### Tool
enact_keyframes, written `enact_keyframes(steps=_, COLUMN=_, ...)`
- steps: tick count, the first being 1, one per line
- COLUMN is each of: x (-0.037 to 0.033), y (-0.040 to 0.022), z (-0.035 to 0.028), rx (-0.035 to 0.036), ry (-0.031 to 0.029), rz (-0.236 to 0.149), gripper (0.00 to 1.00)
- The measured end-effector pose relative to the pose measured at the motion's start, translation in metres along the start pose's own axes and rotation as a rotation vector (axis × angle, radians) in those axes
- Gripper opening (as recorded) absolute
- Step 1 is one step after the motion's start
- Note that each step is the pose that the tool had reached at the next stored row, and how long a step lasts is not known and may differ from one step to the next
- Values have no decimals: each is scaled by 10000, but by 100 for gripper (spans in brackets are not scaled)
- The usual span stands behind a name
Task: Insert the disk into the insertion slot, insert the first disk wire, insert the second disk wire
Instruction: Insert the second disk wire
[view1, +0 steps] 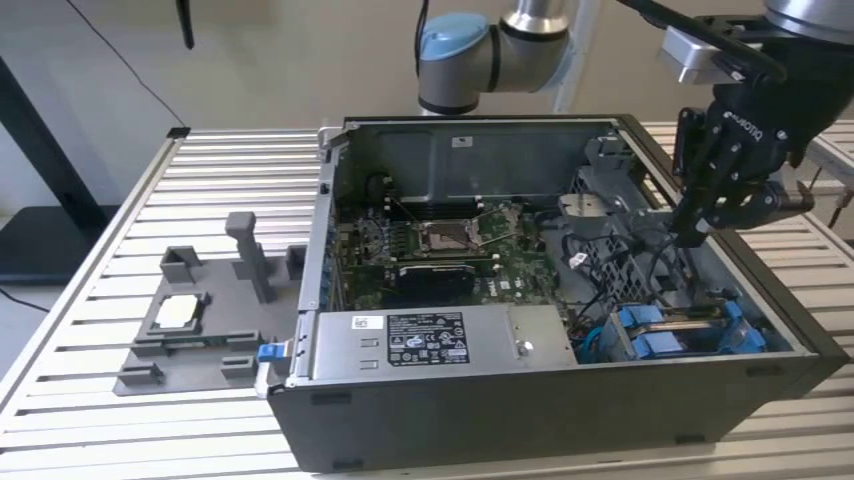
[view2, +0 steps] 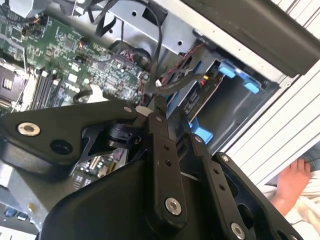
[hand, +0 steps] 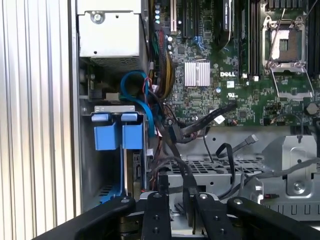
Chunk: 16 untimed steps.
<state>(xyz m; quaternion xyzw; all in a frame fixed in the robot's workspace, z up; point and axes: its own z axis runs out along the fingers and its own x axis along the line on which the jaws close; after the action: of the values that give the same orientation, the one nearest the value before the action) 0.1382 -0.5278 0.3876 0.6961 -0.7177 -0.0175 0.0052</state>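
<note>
Inside the open computer case (view1: 534, 420), the disk sits in the insertion slot of the grey drive cage (hand: 117, 108). Its blue carrier shows in all views (view1: 667, 332) (hand: 120, 134) (view2: 227, 70). My gripper (view1: 687, 237) hangs over the case's right side, just above and behind the cage. In both wrist views the fingers (hand: 156, 210) (view2: 160, 150) stand close together, pinching a black wire (hand: 186, 172). From the fingertips that wire runs to a connector (view2: 201, 78) at the disk's rear. Other black wires lie loose on the metal tray (hand: 235, 155).
The motherboard (view1: 454, 245) fills the case floor, and the power supply (view1: 427, 340) with a white sticker lies along the front wall. A grey fixture (view1: 200, 325) stands on the slatted table at the exterior view's left. A person's hand (view2: 292, 182) rests outside the case.
</note>
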Motion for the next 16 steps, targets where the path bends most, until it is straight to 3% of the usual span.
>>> enact_keyframes(steps=5, x=6, y=197, z=7, rx=131, ry=-5, rz=-2, gripper=27)
enact_keyframes(steps=8, x=9, y=299, z=10, rx=253, ry=-8, rz=-5, gripper=27)
enact_keyframes(steps=9, x=10, y=325, z=11, rx=325, ry=-10, rz=-6, gripper=27)
enact_keyframes(steps=10, x=11, y=348, z=11, rx=443, ry=-14, rz=-8, gripper=27)
enact_keyframes(steps=13, x=13, y=414, z=13, rx=924, ry=-26, rz=-17, gripper=27)
enact_keyframes(steps=16, x=16, y=504, z=16, rx=1287, ry=-35, rz=-23, gripper=27)
